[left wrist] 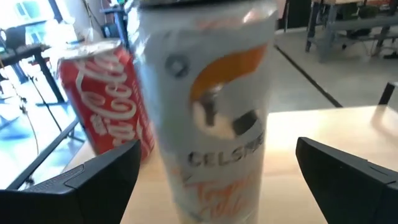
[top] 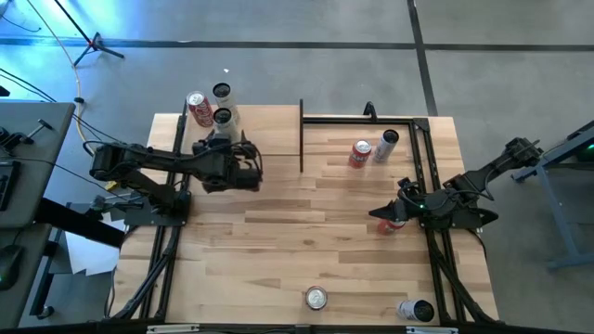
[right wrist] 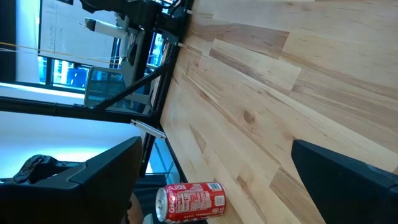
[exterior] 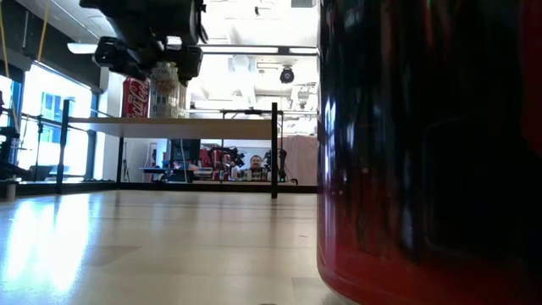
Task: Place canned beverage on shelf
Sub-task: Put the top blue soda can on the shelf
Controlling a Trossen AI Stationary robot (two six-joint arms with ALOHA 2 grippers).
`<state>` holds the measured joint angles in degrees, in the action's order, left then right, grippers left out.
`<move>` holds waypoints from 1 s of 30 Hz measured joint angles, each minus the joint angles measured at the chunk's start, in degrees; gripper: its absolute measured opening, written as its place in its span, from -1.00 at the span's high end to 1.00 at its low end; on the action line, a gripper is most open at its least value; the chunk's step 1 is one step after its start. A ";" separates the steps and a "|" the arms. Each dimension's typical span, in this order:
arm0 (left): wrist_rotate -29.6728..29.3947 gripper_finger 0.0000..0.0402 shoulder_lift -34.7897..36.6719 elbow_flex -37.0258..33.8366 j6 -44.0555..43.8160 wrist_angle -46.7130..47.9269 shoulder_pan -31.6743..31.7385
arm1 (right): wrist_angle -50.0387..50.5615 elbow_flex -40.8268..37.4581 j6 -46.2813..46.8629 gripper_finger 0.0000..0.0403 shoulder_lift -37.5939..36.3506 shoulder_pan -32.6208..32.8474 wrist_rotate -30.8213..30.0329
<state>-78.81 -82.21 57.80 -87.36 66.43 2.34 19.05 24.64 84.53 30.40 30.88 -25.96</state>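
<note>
The shelf is a pale wood board raised on thin black posts at the table's far left. On it stand a white Celsius can, a red Coca-Cola can beside it and a third can behind. My left gripper is open at the shelf, one finger on either side of the Celsius can and apart from it. My right gripper is open low over the table's right side. A red can stands upright on the table just below its fingers.
A red can and a white-and-dark can stand inside a black metal frame at the far right. A dark red can stands at the near edge, filling the low view's right. Another can stands near right.
</note>
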 joint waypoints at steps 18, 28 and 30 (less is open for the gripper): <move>16.05 -0.99 0.02 0.00 -19.07 12.42 -6.98 | 0.00 0.00 0.00 -0.99 0.01 0.01 -0.02; 25.46 -0.99 0.03 0.01 -22.66 12.40 -14.00 | 0.00 0.00 0.00 -0.99 0.01 0.01 -0.02; 25.54 -0.99 0.02 0.01 -23.80 12.38 -16.17 | 0.00 0.00 0.00 -0.99 0.01 0.01 0.00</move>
<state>-53.27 -82.19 57.80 -111.15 78.81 -13.83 19.05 24.64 84.53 30.41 30.89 -25.96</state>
